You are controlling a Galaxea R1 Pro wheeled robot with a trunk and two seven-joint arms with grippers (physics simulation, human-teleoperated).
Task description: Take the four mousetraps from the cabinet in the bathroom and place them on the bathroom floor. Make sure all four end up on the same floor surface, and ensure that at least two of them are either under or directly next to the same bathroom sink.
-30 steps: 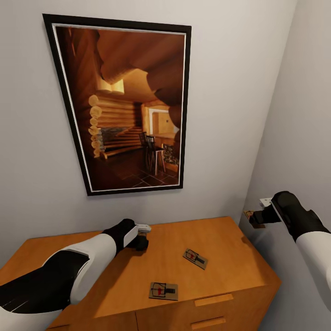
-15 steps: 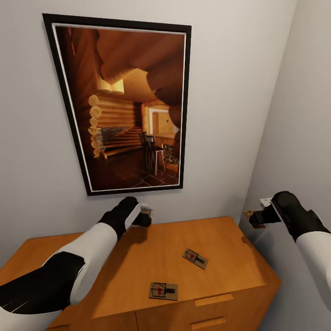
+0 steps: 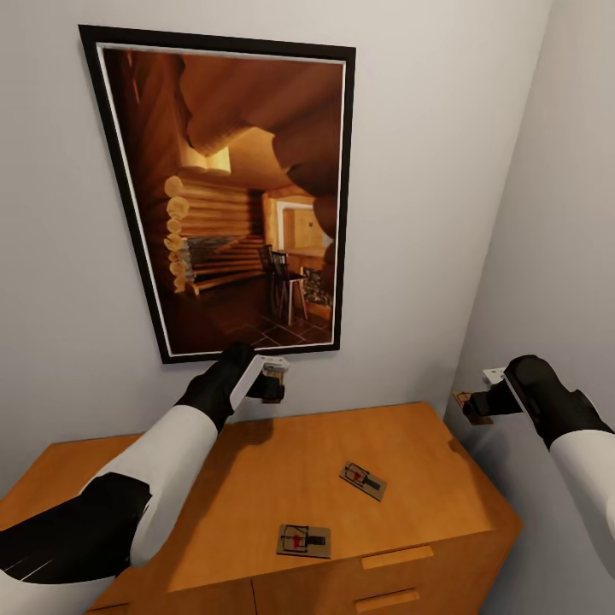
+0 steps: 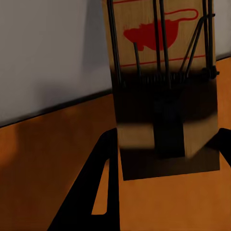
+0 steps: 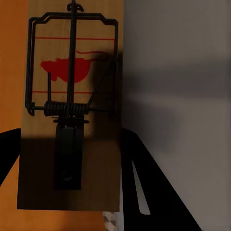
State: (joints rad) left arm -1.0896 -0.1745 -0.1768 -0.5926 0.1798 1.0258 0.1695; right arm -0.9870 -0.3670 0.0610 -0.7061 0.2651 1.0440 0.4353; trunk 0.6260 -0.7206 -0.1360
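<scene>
The left gripper (image 3: 275,384) is closed on a mousetrap (image 4: 163,86), holding it in the air above the back of the cabinet (image 3: 256,461), close to the wall under the framed picture (image 3: 231,196). In its wrist view the board runs out between the fingers, red mark and wire spring facing the camera. Two more mousetraps lie flat on the cabinet top, one near the front edge (image 3: 303,540) and one a little further back and to its right (image 3: 363,481), well apart from both grippers. The right gripper (image 3: 475,407) is closed on a fourth mousetrap (image 5: 72,106), held off the cabinet's right end beside the side wall.

With a trap in each gripper, the sensible step is probably to carry both to the floor by the sink, keeping the grips firm and the arms clear of wall and cabinet while turning away.

The sink is out of frame, and only a sliver of the floor shows, at the bottom of the right wrist view. In the head view both held traps are small and partly covered by the fingers.
</scene>
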